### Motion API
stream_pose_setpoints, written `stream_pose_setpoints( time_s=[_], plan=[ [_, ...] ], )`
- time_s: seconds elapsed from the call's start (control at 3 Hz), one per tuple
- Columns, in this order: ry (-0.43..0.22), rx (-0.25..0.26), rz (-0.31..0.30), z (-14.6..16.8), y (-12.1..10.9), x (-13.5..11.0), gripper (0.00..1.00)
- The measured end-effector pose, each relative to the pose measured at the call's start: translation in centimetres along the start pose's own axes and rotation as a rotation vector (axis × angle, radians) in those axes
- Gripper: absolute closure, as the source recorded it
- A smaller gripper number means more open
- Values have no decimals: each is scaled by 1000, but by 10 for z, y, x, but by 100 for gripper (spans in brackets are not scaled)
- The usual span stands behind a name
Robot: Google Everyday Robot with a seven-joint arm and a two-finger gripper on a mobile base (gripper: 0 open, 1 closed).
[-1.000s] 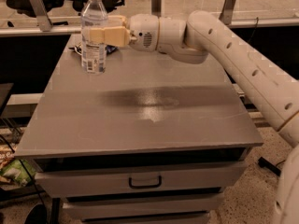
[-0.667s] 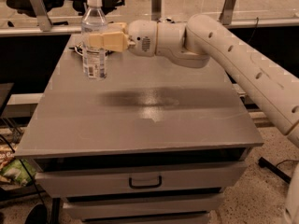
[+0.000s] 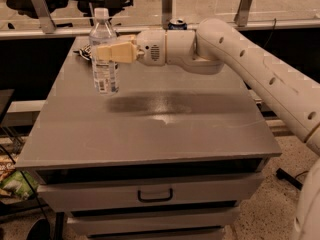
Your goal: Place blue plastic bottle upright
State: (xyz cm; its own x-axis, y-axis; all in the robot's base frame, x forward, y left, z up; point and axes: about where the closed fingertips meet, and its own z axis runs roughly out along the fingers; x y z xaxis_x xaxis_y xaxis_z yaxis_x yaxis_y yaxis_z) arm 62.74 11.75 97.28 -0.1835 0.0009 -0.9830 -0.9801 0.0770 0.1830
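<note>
- Camera view: gripper (image 3: 106, 52) reaches in from the right, clamped on blue plastic bottle (image 3: 105, 79) mid-body, over table (image 3: 165, 134) rear-left.
- Bottle axis vertical, cap up; base at tabletop level, contact unclear. Next prob. straight down, then release.

No word, brand or number can be read anywhere in this view. The blue plastic bottle (image 3: 103, 44), upright at about 10 o'clock of the grey cabinet top (image 3: 165, 129), has a white label (image 3: 105, 78) round its lower half, but the dark print on it is too fine to make out. The gripper (image 3: 103, 53) is clamped on the bottle just above that label, and any lettering on the drink can (image 3: 176, 24) at 12 o'clock behind the arm cannot be read either.
</note>
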Motion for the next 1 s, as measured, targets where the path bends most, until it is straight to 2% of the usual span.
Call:
stream_pose_setpoints(
  time_s=[0.67,1.0],
  plan=[
    [127,3,-23,2,-5,14,100],
    [155,1,-55,0,-6,22,100]
  ],
)
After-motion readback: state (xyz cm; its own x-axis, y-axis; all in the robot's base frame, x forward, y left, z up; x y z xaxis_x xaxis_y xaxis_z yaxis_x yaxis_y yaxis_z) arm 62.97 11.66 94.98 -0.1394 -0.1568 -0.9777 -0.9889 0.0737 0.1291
